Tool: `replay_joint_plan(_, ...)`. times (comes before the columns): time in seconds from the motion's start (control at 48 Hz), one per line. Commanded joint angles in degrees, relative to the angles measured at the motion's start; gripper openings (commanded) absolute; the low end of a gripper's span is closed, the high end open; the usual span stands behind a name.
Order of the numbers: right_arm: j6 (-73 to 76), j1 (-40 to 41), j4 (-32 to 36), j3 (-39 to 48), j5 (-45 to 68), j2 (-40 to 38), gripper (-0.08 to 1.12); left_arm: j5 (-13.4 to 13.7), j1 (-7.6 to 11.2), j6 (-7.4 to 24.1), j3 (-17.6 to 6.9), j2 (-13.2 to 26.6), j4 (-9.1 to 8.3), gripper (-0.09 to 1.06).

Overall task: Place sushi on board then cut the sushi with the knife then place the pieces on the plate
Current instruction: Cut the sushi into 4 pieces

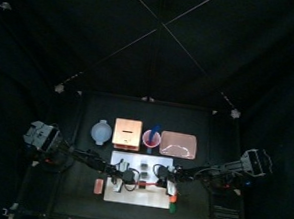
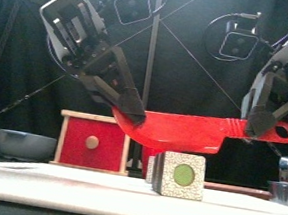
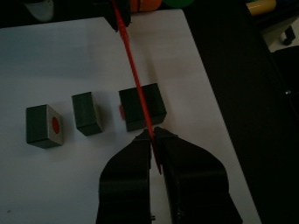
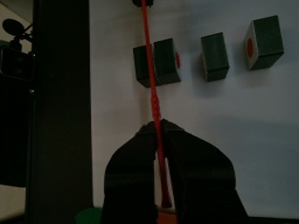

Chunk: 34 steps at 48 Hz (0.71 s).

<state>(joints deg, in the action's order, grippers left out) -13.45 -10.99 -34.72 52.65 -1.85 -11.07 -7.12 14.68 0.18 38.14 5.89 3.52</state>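
At table front, board: white board (image 2: 68, 188) lies flat and fills the near part of the table.
Sushi, layout: three parts stand on the board in one row, with gaps between them.
Sushi, block: largest part, the block (image 3: 142, 109), is at one end of the row, under the knife. In the front view its pale speckled end face with a green centre points at the camera.
Sushi, pieces: two smaller pieces (image 3: 86, 114) stand beside the block. The outer one shows a red spot on its pale end face.
Knife: red knife (image 2: 184, 130) is held level, crossing the row at right angles. Its edge is at the top of the block; contact cannot be told.
Knife, ends: handle end with its ring points to the right arm, blade end to the left arm.
Left gripper: left gripper (image 3: 153, 138) has its jaws closed tight on the blade end, seen edge-on as a thin red line.
Right gripper: right gripper (image 4: 158, 128) has its jaws clamped on the handle end.
Behind board, box: wooden box (image 2: 92, 143) with a red drawer front, left of centre.
Bowl: blue-grey bowl (image 2: 27, 145) stands just left of the box.
Tray: pink tray (image 1: 179, 144) lies right of the box, apart from it.
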Motion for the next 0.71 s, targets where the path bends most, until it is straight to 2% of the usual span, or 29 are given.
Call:
replay_joint_plan(0.021,0.0,0.4,0.1,-0.8,0.4,-1.8,0.34,-0.2,0.53,0.2,-0.9,-1.3,-0.7,0.43)
replay_joint_plan(0.708,0.1,0.6,-0.1,-0.3,0.8,-0.7,0.34,-0.2,0.53,0.2,-0.8,0.4,-0.7,0.43)
